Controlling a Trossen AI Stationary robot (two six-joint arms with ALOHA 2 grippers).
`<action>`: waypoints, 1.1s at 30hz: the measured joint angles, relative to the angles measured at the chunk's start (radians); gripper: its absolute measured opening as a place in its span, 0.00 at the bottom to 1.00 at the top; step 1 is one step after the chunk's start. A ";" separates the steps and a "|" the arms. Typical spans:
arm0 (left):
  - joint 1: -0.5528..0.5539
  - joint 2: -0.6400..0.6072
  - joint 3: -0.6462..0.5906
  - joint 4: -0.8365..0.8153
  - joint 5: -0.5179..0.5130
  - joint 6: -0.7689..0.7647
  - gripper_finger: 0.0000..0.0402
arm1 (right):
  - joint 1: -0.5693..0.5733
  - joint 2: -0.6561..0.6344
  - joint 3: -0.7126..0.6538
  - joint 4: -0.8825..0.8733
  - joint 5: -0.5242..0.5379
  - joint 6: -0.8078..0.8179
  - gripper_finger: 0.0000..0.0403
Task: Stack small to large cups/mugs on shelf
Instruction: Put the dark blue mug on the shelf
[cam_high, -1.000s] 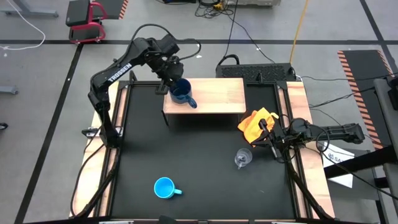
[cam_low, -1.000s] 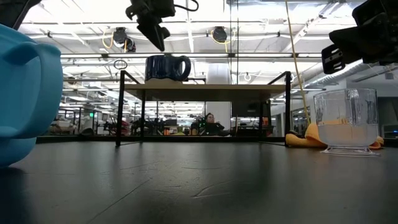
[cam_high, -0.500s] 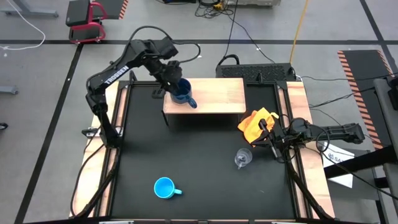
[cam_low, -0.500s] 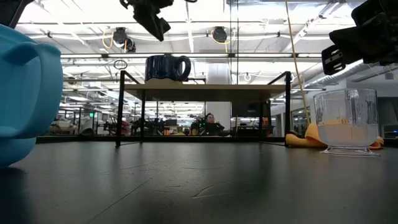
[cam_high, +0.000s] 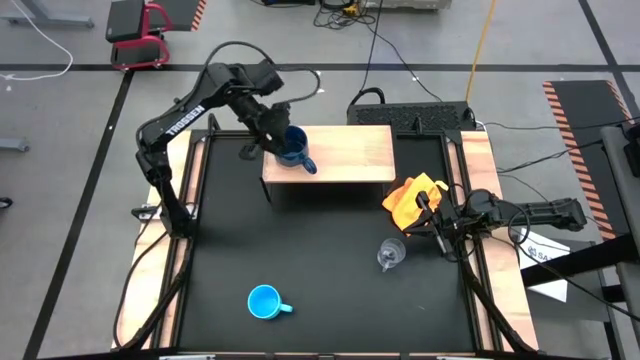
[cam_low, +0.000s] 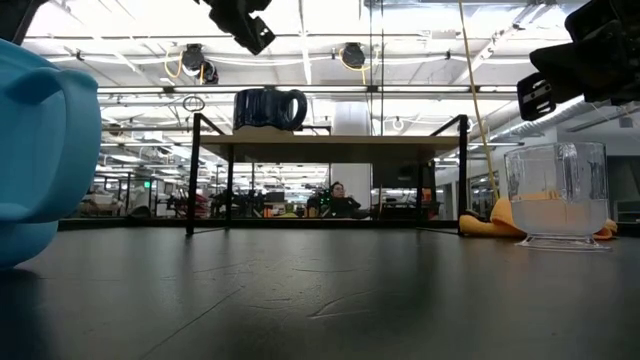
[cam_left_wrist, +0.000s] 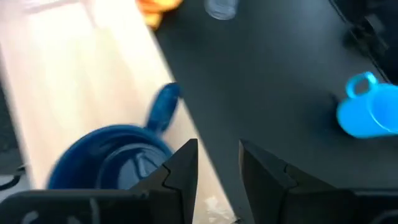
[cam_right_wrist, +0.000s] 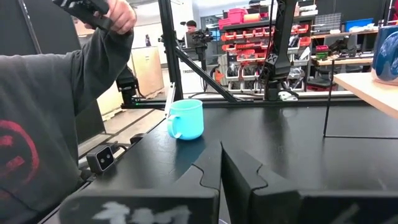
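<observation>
navy mug (cam_high: 291, 150) upright on shelf (cam_high: 350, 152), left end. left gripper (cam_high: 262, 138) above it, jaws apart, mug just behind them, untouched. sky-blue mug (cam_high: 264, 301) and glass cup (cam_high: 390, 254) on surface. right gripper (cam_high: 432, 226) near cloth (cam_high: 412, 200), jaws together.
</observation>
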 joint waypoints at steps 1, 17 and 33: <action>0.014 -0.031 -0.022 -0.004 0.007 0.002 0.29 | 0.000 0.000 0.000 0.000 0.000 0.004 0.00; 0.135 -0.578 -0.573 0.439 -0.023 -0.185 0.29 | 0.000 0.000 0.000 0.022 0.000 0.004 0.00; 0.111 -0.556 -0.898 1.016 -0.125 -0.452 0.29 | 0.000 0.000 0.000 0.040 0.000 0.018 0.00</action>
